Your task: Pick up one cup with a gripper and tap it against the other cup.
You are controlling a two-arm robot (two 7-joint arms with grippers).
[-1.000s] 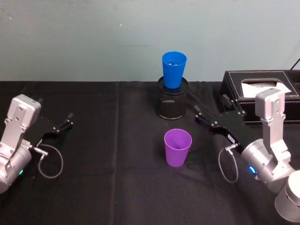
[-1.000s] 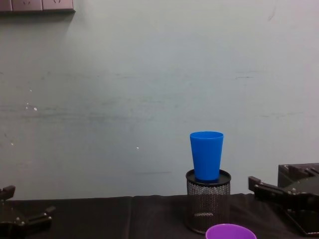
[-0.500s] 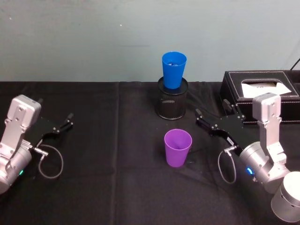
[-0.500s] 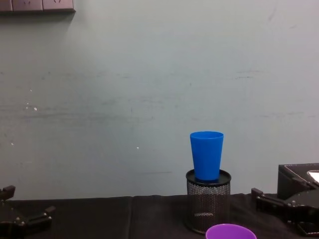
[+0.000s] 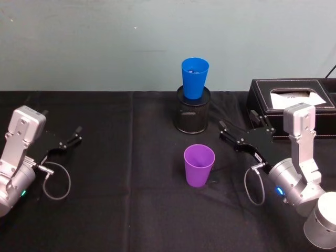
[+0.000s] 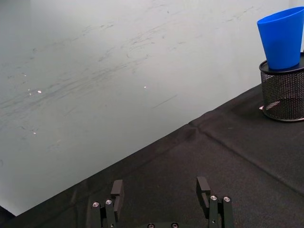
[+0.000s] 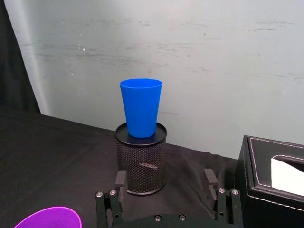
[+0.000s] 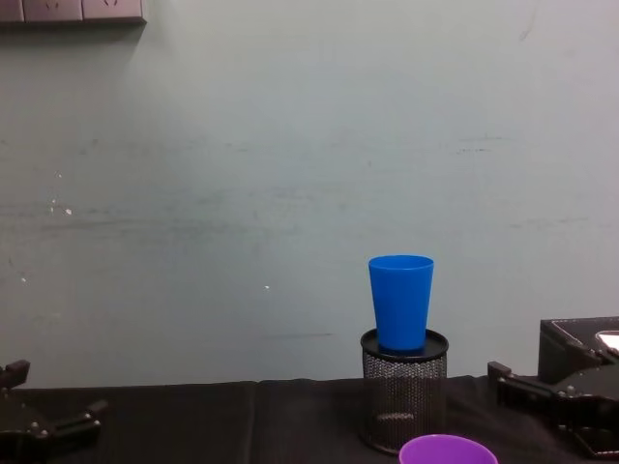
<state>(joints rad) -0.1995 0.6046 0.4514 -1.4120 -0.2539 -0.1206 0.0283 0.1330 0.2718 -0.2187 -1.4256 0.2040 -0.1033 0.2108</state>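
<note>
Upright on the black tablecloth (image 5: 131, 210), the purple cup (image 5: 199, 165) stands alone, nothing touching it. Just behind it the blue cup (image 5: 195, 77) sits upright on the closed top of a black mesh holder (image 5: 192, 116). To the right of the purple cup, near but apart, the right gripper (image 5: 239, 126) hovers low with its fingers spread wide, holding nothing. A black tissue box (image 5: 294, 105) lies behind that gripper. Far to the left of the purple cup, the left gripper (image 5: 62, 128) rests parked, fingers likewise spread.
</note>
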